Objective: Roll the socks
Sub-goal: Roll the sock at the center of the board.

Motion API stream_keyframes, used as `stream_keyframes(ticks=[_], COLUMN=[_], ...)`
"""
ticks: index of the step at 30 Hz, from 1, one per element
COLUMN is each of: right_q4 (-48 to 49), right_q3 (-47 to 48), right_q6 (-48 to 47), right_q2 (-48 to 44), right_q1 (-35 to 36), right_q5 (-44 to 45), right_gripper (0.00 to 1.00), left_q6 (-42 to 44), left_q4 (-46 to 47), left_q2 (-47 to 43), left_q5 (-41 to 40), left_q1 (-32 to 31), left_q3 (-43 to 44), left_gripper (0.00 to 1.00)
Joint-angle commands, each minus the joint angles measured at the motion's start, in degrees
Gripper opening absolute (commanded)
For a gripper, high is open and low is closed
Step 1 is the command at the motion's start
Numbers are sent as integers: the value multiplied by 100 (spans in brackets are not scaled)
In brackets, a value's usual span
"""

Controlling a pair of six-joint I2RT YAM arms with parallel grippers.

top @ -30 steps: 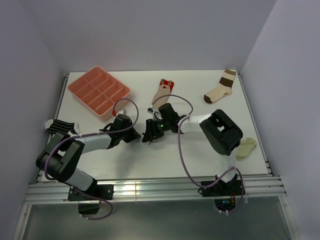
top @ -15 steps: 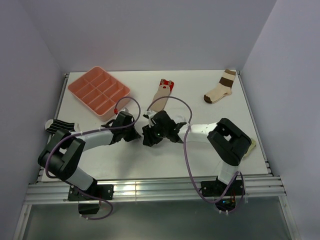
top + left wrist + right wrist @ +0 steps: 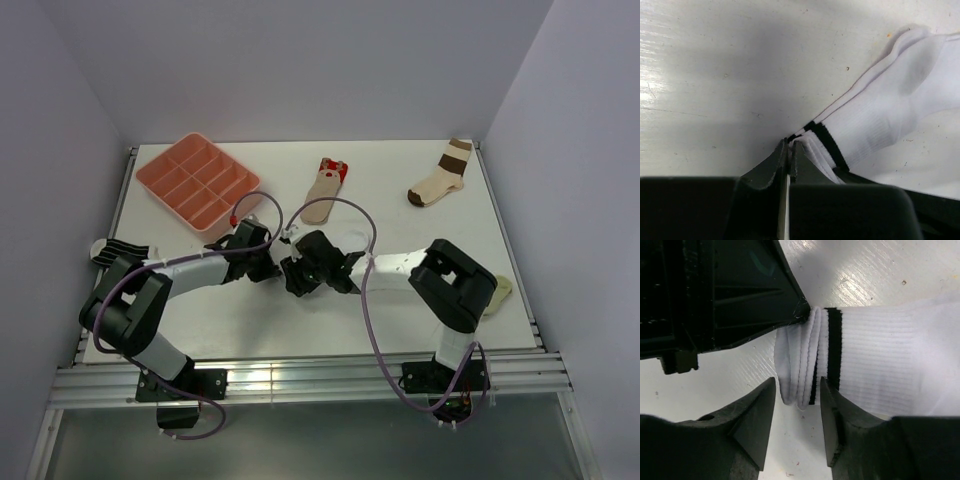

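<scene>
On the white table [image 3: 300, 320], between pale purple walls [image 3: 300, 70], lies the white sock [image 3: 880, 350]. The left gripper [image 3: 789, 145] pinches its cuff tight; the right gripper [image 3: 797, 384] stands open around the cuff.

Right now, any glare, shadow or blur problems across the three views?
Top external: evenly lit and sharp, with mild glare on the front rail. Left wrist: soft shadow across the table, left gripper dark and blurred, white sock crisp. Right wrist: streaky glare on the table, right gripper near-black, cuff folds sharp.
</scene>
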Motion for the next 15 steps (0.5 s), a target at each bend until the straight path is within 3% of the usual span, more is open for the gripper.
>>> stream_keyframes(ticks=[1, 3, 7, 9, 15], right_q4=[323, 368, 438, 464, 991], right_q3=[-99, -107, -169, -256, -678], right_q6=[-89, -36, 104, 174, 877], right_q2=[88, 140, 176, 176, 176], right_q1=[136, 136, 127, 101, -487], right_q5=[348, 357, 269, 138, -1206], right_gripper=[45, 39, 10, 3, 0], left_q6=[221, 213, 142, 29, -252], left_q4=[-888, -914, -932, -879, -730], left_q2=[273, 282, 177, -43, -842], left_q5=[-122, -122, -149, -245, -464], left_q1=[-27, -27, -27, -27, -18], left_q3=[-65, -21, -55, -160, -494], left_gripper=[0, 1, 1, 6, 41])
